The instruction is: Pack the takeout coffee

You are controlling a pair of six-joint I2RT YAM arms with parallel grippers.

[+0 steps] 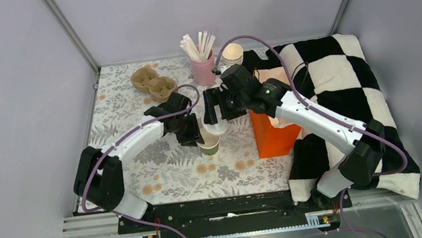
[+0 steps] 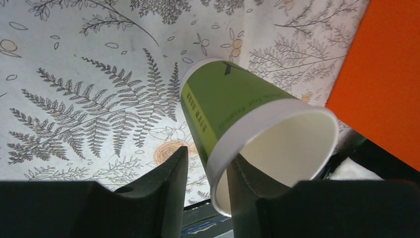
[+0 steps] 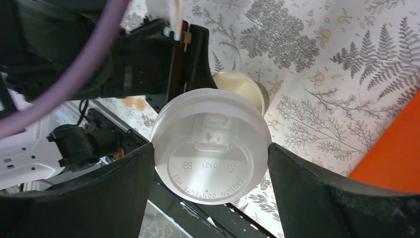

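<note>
The paper cup (image 2: 223, 106) stands open on the desk (image 1: 135, 113), just beside the orange bag (image 1: 272, 139). The left fingers (image 2: 168, 193) are narrow and straddle its wall, one inside, one outside; a firm clamp cannot be confirmed. The right fingers (image 3: 109, 193), spread wide, hold the lid (image 3: 210, 153) by its edges well above the cup, not yet seated. Remaining, by judgement: press the lid on, then pack the cup.
</note>
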